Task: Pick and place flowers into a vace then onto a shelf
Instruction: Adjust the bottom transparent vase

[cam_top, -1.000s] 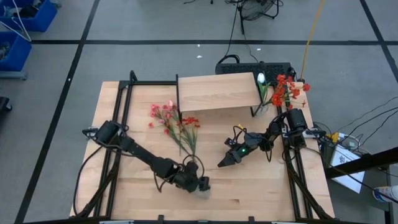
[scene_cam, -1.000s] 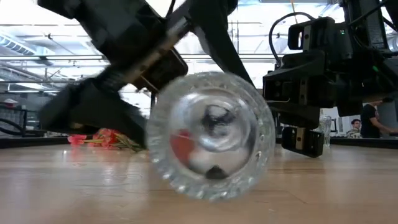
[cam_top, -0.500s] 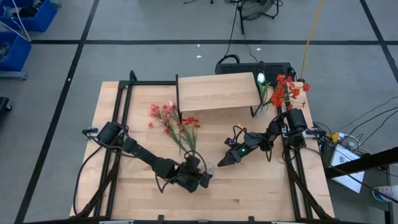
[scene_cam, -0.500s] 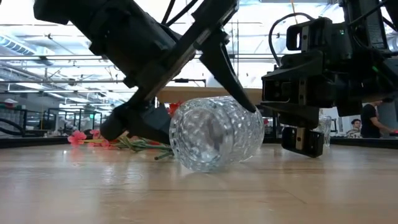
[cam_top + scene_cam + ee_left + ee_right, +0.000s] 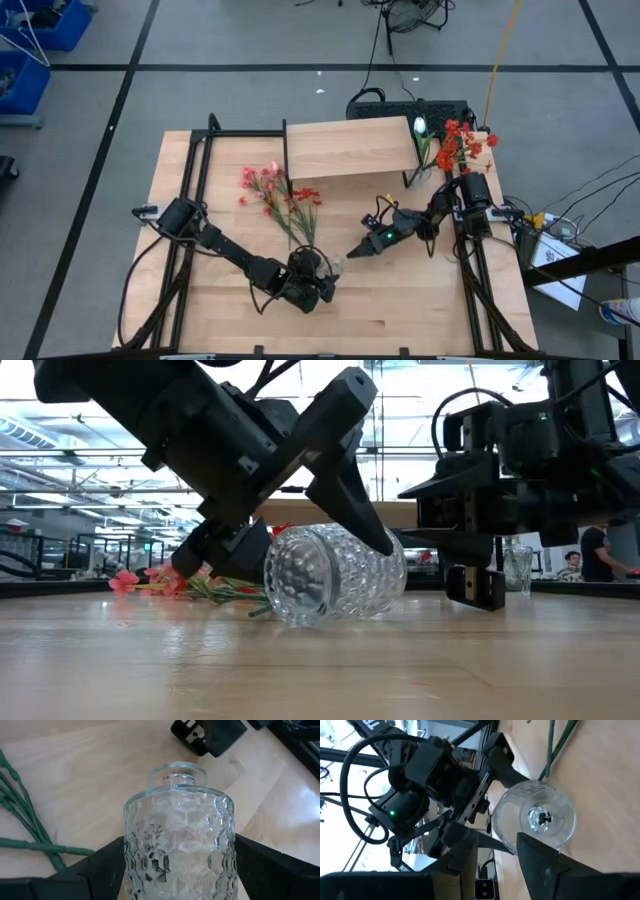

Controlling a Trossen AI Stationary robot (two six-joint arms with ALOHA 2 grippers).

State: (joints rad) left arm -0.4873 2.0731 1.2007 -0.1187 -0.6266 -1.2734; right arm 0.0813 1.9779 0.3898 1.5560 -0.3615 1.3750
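**L claw clamped on tipped glass vase, R claw at its mouth**

Field notes, from my seat at the remote console.

- L gripper (image 5: 318,280), lower centre of high view: fingers spread wide, one on each side of a clear faceted glass vase (image 5: 335,573). Wrist cam shows both dark fingers (image 5: 107,865) pressed to the vase's walls, so I call it gripping the vase.
- Vase lies on its side on the tabletop (image 5: 420,310), per low view centre frame. Neck points toward the R arm.
- R gripper (image 5: 352,254), centre-right of high view, just beside the vase's mouth. R wrist cam looks into the open mouth; fingers (image 5: 540,857) part-way apart, nothing between them that I can see. Touching the rim or not: can't tell.
- Flowers (image 5: 280,195): loose bunch, red + pink blossoms, flat on the table at centre-left of high view, stems running down toward the L gripper. Green stems show at the left edge of the L wrist cam, near the vase but outside it.
- Second bunch (image 5: 458,145), red blossoms + a white bud, upright at upper right of high view, just beside the shelf's right end.
- Shelf (image 5: 350,148): pale board, upper centre of high view, nothing on top.
- Low view far right: a person in the room behind.
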